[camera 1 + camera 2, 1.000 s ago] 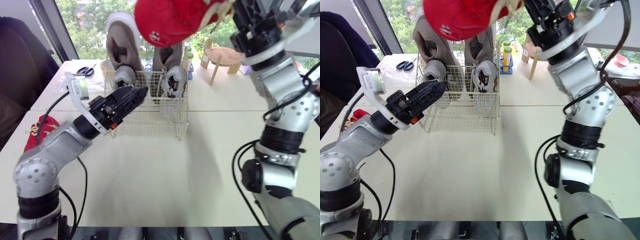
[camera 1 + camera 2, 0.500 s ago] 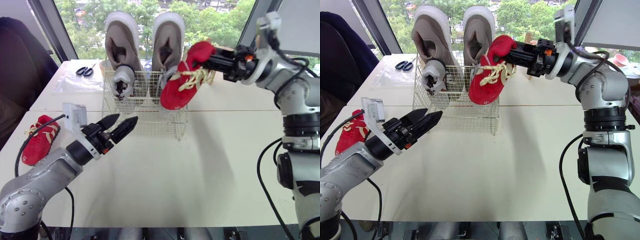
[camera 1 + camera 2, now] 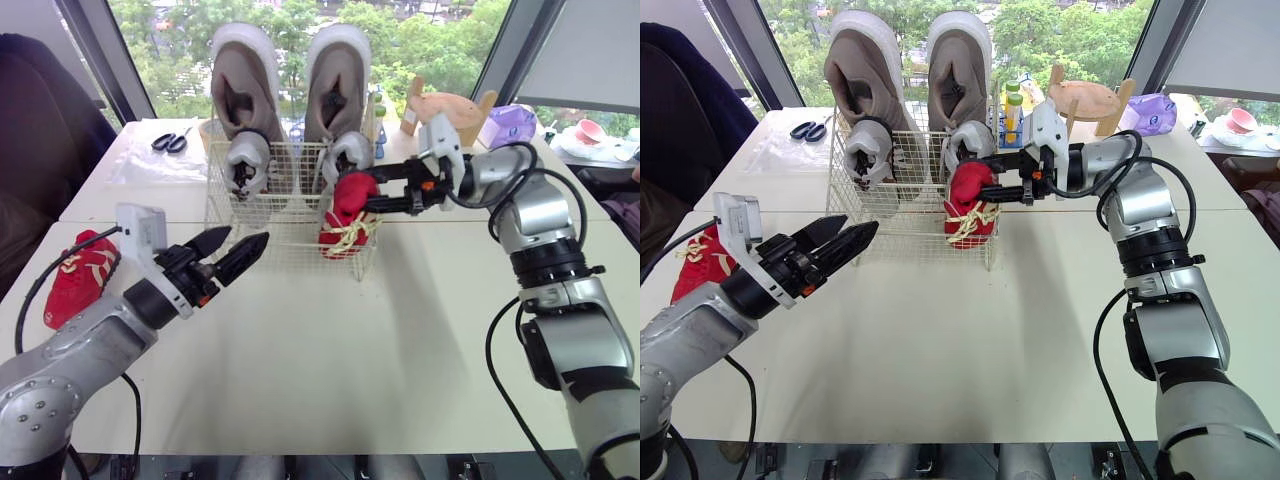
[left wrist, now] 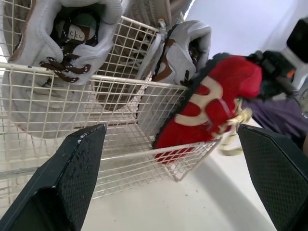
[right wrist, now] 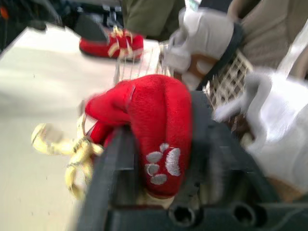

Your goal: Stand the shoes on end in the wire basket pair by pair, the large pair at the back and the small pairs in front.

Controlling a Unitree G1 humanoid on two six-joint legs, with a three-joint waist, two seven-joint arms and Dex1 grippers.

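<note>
We find the right gripper [image 3: 372,192] pinching the heel of the red shoe [image 3: 345,215], which stands toe-down and tilted in the front right corner of the wire basket [image 3: 290,245]. We advise seating it fully upright before letting go. The shoe is soft plush, paw-printed at the heel, with yellow laces trailing outside the wire. The left gripper [image 3: 236,249] hovers spread before the basket's front left.

My left arm reaches forward and inward, elbow low, the left end effector [image 3: 247,237] with its two black fingers spread apart and holding nothing. My right arm bends at the elbow, forearm level and pointing inward, the right end effector [image 3: 365,190] clamped on a red shoe [image 3: 345,215].
</note>
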